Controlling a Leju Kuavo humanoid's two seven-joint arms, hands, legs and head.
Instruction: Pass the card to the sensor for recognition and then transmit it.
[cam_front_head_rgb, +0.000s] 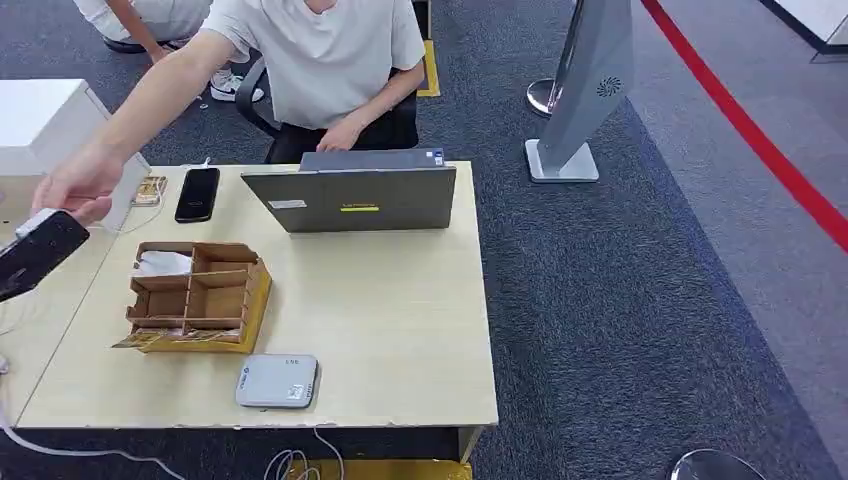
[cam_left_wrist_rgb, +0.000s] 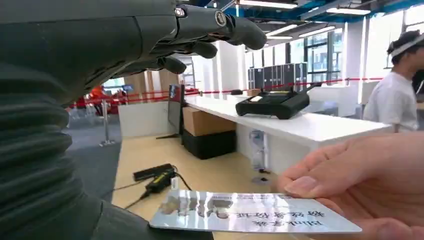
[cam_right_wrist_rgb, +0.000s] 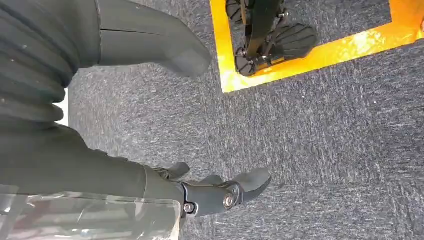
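Note:
A person's hand pinches one end of a shiny card with printed characters. The card's other end lies against the thumb side of my left hand, whose dark fingers stretch out well above the card, off it. In the head view my left hand is at the far left edge with a white card edge on top and the person's hand reaching to it. The grey-white card sensor lies near the table's front edge. My right hand hangs over the carpet, holding nothing.
A wooden compartment box stands on the wooden table, with a laptop and a black phone behind it. The person sits behind the table. A grey standing panel is on the carpet at the right.

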